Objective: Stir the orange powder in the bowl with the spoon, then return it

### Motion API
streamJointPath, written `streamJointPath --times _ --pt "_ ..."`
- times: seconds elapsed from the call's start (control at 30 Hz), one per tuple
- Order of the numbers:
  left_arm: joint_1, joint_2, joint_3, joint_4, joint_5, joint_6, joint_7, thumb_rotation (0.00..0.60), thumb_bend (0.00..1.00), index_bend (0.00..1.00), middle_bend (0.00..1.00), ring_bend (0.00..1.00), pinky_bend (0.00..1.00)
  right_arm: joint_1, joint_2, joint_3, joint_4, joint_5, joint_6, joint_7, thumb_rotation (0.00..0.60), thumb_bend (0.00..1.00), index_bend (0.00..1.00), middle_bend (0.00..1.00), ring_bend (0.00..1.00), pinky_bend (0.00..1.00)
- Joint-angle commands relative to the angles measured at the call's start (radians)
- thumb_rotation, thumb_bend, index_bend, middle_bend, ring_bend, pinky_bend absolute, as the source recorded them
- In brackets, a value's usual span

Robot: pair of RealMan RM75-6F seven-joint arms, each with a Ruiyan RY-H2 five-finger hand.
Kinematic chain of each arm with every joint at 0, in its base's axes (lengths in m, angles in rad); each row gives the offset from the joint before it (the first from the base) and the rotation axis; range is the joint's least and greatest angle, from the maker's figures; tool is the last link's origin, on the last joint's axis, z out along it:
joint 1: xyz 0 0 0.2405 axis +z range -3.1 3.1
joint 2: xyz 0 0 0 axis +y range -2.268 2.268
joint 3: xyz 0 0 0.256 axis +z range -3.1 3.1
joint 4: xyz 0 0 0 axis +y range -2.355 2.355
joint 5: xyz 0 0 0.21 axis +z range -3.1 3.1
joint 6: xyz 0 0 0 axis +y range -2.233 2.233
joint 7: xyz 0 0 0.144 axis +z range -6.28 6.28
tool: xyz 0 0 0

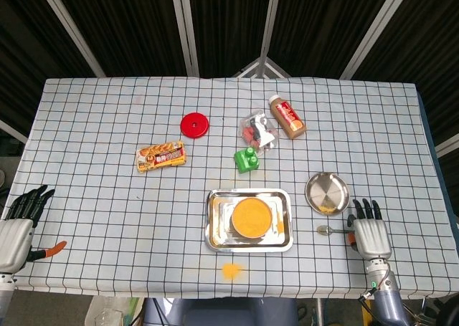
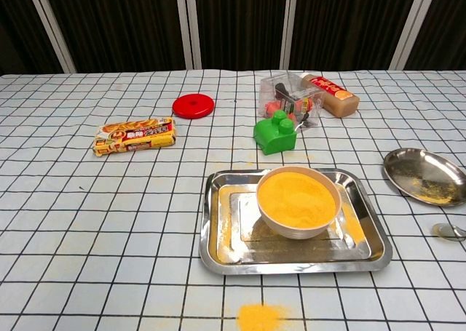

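Observation:
A white bowl [image 1: 251, 218] full of orange powder stands in a steel tray [image 1: 215, 229] near the table's front edge; the chest view shows the bowl [image 2: 298, 200] and the tray [image 2: 218, 236] too. The spoon [image 1: 328, 230] lies flat on the cloth right of the tray, handle pointing to my right hand [image 1: 371, 234]. That hand lies palm down with fingers spread, just right of the handle's end, holding nothing. The chest view shows only the spoon's bowl [image 2: 448, 230] at the right edge. My left hand [image 1: 18, 226] rests open at the far left front.
A small steel plate [image 1: 327, 193] with powder traces sits just behind the spoon. Spilled orange powder [image 1: 230, 270] lies in front of the tray. Further back are a green block [image 1: 247, 159], a clear packet [image 1: 258, 131], a brown bottle [image 1: 287, 117], a red lid [image 1: 194, 124] and a snack pack [image 1: 161, 155].

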Motion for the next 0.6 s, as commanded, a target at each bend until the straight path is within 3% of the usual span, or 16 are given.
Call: streamJointPath --times 0.03,0.6 --pt "0.0 0.0 0.0 0.0 0.0 0.0 0.0 0.6 0.0 0.0 0.0 0.0 0.0 0.0 -0.001 -0.001 0.001 0.001 0.003 0.0 0.6 0.44 0.5 0.13 0.0 0.0" --pt "-0.001 0.001 0.0 -0.002 -0.004 -0.003 0.0 0.6 0.0 0.0 0.0 0.0 0.0 0.003 -0.008 -0.007 0.015 0.021 0.008 -0.009 0.6 0.44 0.5 0.13 0.0 0.0"
